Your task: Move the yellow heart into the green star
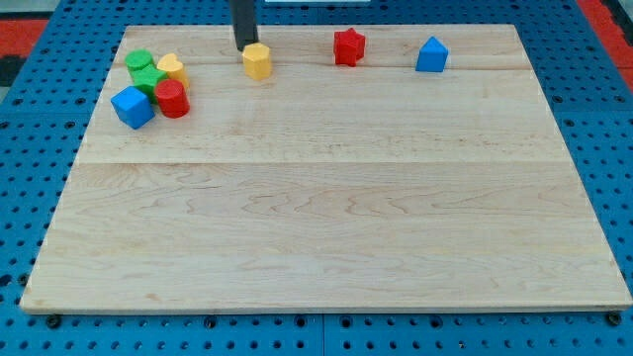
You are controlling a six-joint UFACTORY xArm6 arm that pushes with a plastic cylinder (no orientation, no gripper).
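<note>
A: What is cut off or hard to read in the camera view?

B: The rod leaves the frame at the view's top, so only its lower stretch shows. My tip (244, 46) sits at the top-left shoulder of the yellow hexagon block (257, 61), touching or just beside it; I cannot tell which. It is a bare rod with nothing to open or close.

A: And the cluster at the view's left?

B: Packed tight. The yellow heart (171, 66) is partly hidden behind the red cylinder (172, 100). The green star (150, 79) touches the heart and is overlapped by the blue cube (132, 107). A green round block (139, 61) sits behind it.

A: Edges and room?

B: The cluster lies near the wooden board (326, 218) left edge. The red star (348, 46) and blue triangular block (431, 55) stand well apart along the top. The board's middle and bottom lie open.
</note>
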